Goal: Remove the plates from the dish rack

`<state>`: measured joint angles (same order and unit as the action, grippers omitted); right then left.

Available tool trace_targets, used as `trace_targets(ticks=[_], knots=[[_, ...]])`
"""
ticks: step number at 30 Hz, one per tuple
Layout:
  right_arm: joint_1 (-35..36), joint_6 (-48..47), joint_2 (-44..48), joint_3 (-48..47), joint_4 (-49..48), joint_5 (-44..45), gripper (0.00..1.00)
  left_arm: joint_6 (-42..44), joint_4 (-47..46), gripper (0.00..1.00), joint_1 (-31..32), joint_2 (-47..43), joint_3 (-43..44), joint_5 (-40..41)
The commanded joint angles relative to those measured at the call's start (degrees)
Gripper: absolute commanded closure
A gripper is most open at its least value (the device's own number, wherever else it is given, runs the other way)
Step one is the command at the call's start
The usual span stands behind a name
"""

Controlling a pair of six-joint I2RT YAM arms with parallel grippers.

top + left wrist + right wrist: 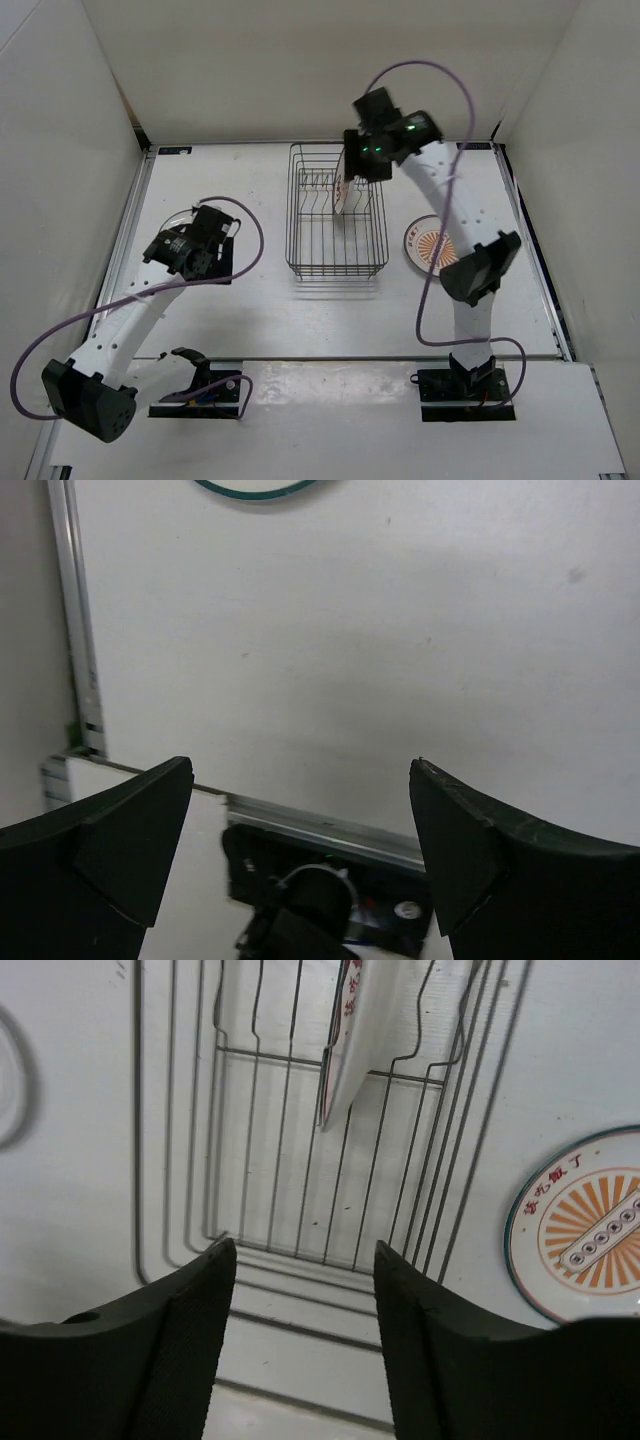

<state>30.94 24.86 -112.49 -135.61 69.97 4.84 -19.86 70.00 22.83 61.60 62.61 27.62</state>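
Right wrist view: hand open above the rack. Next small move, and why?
Probably lower the right hand toward the top edge of the plate standing in the rack and straddle it. The hand is open and empty, that plate stands on edge, and another plate already lies flat on the table beside the rack.

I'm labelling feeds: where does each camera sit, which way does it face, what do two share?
Top external: above, behind, looking down on white table; left arm, right arm show.
Left wrist: on left arm, facing bare table past open left tool.
Right wrist: on right arm, facing the dark wire dish rack past open right tool.
Shared by top and right wrist: rack, upright white plate, flat orange-patterned plate.
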Motion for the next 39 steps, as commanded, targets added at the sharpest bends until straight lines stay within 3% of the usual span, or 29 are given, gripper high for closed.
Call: trace_targets(ticks=[1, 3, 7, 11, 21, 28, 32, 34, 39], knots=[[5.34, -5.43, -3.08, 1.59, -4.83, 15.27, 0.38, 11.22, -2.76, 0.0, 4.4, -1.49, -1.79, 4.02], [6.15, -8.86, -7.54, -4.72, -6.42, 19.91, 0.35, 11.95, -3.37, 0.0, 4.42, -1.66, -2.66, 3.76], [8.08, -14.48, -7.92, -0.11, -18.19, 31.26, 0.31, 9.83, -5.13, 0.0, 4.42, -3.77, -6.18, 0.43], [7.82, -14.93, -12.84, -5.02, -19.17, 38.9, 0.33, 11.15, -6.02, 0.0, 4.5, -4.47, -7.68, 2.35], [7.73, -16.78, -17.76, -2.99, -23.13, 41.65, 0.42, 8.35, -3.64, 0.0, 4.42, -8.25, -12.86, 1.48], [7.82, -18.35, -20.31, -3.69, -24.71, 43.41, 0.56, 7.2, -2.76, 0.0, 6.0, -8.87, -13.21, 1.04], [8.26, -20.55, -21.72, -4.92, -27.86, 45.95, 0.7, 6.67, -2.06, 0.0, 6.52, -9.22, -13.74, 0.33], [8.43, -21.61, -21.81, -4.31, -28.49, 47.53, 0.81, 6.94, -1.97, 0.0, 6.96, -9.13, -13.39, 0.59], [9.22, -22.93, -21.55, -2.99, -29.89, 48.86, 0.95, 7.46, -1.62, 0.0, 8.64, -9.31, -13.3, 0.77]])
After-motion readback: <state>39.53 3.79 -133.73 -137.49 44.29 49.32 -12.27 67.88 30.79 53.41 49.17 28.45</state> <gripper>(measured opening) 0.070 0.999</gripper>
